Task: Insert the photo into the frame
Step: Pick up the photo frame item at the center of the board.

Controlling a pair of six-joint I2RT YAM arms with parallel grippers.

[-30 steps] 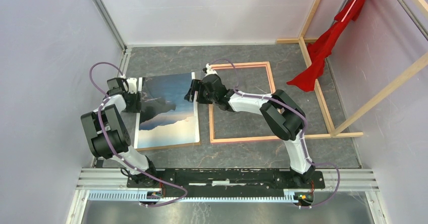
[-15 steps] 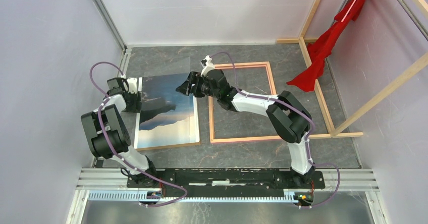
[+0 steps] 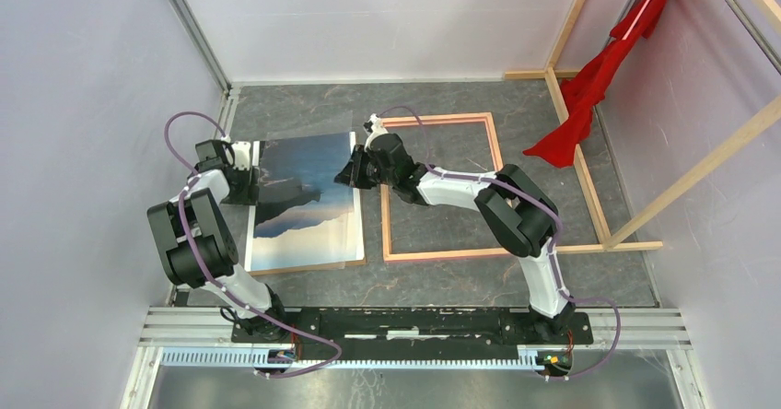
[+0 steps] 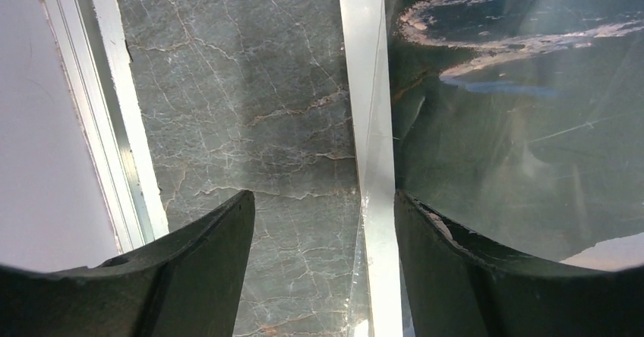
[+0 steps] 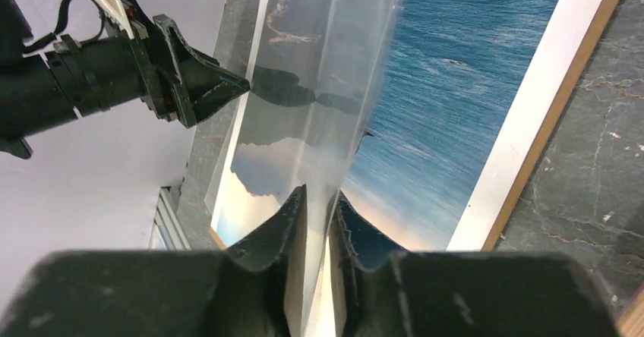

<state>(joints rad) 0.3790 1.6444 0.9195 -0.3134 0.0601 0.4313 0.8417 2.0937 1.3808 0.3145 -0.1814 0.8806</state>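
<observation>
Right arm (image 3: 460,186) stretched left and low over the worktop (image 3: 442,285), right claw (image 5: 320,194) pinching a tilted clear sheet (image 5: 334,86) with the photo (image 3: 304,208) beneath – left claw (image 4: 323,200) spread, straddling the photo's left border – frame (image 3: 442,254) flat, right of the right claw.

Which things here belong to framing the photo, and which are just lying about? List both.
Job in hand:
- photo
- frame
- clear sheet, clamped in the right gripper
- left gripper, open at the photo's edge

Lying about:
- red cloth
- wooden beams
</observation>
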